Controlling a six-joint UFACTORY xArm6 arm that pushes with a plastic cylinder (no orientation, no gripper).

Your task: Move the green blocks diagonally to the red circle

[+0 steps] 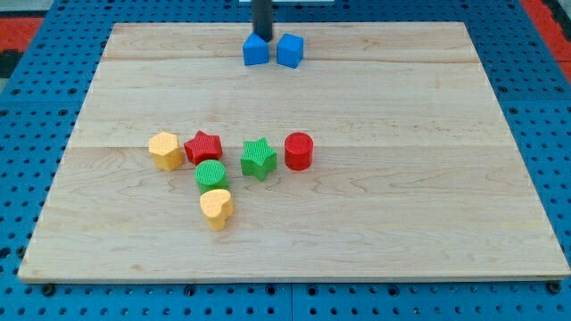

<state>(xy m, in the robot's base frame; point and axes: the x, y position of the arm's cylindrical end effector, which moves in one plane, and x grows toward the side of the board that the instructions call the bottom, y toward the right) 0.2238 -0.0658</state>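
A green star block [258, 159] lies just left of the red circle block [298, 151], nearly touching it. A green round block [211, 175] lies lower left of the star, below a red star block [203, 146]. The dark rod comes down at the view's top, and my tip [263, 37] is between and just behind two blue blocks, far behind the green blocks.
The blue blocks [256, 50] [289, 51] sit side by side near the board's top edge. A yellow hexagon block [165, 151] lies left of the red star. A yellow heart block [216, 209] lies below the green round block. The wooden board [428, 205] rests on a blue pegboard.
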